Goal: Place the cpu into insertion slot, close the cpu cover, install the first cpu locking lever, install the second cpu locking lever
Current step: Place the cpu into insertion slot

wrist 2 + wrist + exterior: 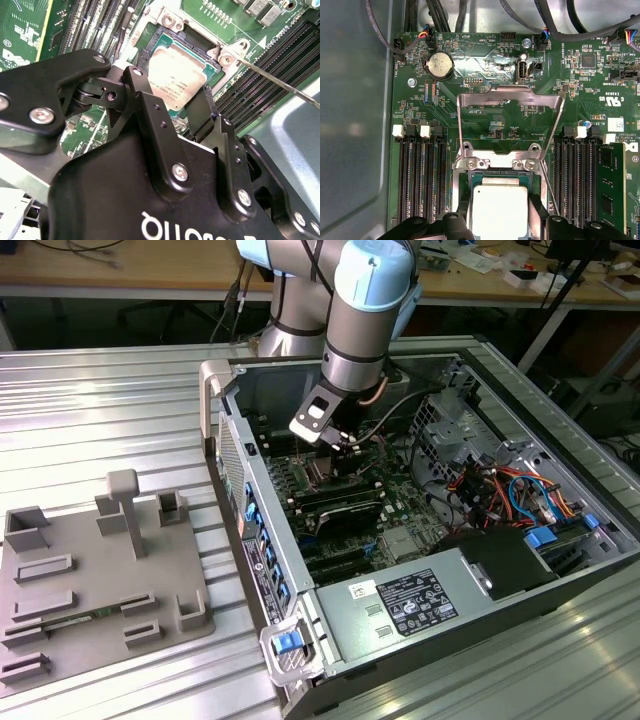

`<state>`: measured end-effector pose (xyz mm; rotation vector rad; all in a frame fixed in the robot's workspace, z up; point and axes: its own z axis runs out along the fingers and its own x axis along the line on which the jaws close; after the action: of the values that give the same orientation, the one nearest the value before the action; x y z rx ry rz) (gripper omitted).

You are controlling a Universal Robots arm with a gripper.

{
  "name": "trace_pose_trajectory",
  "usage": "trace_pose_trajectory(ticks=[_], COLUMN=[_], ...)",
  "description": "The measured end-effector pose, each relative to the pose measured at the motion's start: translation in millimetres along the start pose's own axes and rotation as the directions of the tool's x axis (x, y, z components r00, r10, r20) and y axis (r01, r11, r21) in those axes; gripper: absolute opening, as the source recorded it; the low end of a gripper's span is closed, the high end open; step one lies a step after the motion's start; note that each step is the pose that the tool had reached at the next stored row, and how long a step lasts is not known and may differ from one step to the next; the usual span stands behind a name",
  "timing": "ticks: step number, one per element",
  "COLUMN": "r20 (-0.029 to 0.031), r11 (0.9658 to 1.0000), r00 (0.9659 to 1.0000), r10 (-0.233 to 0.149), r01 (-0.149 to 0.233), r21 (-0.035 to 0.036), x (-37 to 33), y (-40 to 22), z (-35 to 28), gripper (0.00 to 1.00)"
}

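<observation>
The cpu (499, 210), a square chip with a silver top (175, 75), lies level over the insertion slot (464, 185), inside the slot's silver rim (167, 20). My gripper (499, 222) has one black finger (147, 107) at each of two opposite edges of the chip and is still part open. The cpu cover (509, 96) stands raised on its hinge, clear of the slot. A thin wire locking lever (280, 82) sticks out beside the slot. In the exterior view my gripper (337, 447) reaches down into the open computer case, over the motherboard.
Long black memory slots (420, 180) flank the socket on both sides. A grey power supply box (420, 605) and bundled cables (500, 490) fill the case's near and right parts. A grey fixture tray (90, 580) lies on the table at the exterior view's left.
</observation>
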<state>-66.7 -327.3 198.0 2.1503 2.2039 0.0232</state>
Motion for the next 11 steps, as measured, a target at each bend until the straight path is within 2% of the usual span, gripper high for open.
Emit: trace_pose_trajectory(ticks=[6,7,8,9,11], r20=[-0.0009,-0.0006,-0.0003,-0.0001,0.0000], r11=[1.0000,1.0000,1.0000,1.0000,1.0000], r00=[1.0000,1.0000,1.0000,1.0000,1.0000], r10=[0.000,0.000,0.000,0.000,0.000], r01=[0.000,0.000,0.000,0.000,0.000], r21=[-0.0006,-0.0005,-0.0003,-0.0001,-0.0001], x=[0.2,0.1,0.1,0.0,0.0], y=[0.1,0.1,0.1,0.0,0.1], z=[0.4,0.3,0.2,0.1,0.1], gripper=[0.54,0.61,0.61,0.68,0.68])
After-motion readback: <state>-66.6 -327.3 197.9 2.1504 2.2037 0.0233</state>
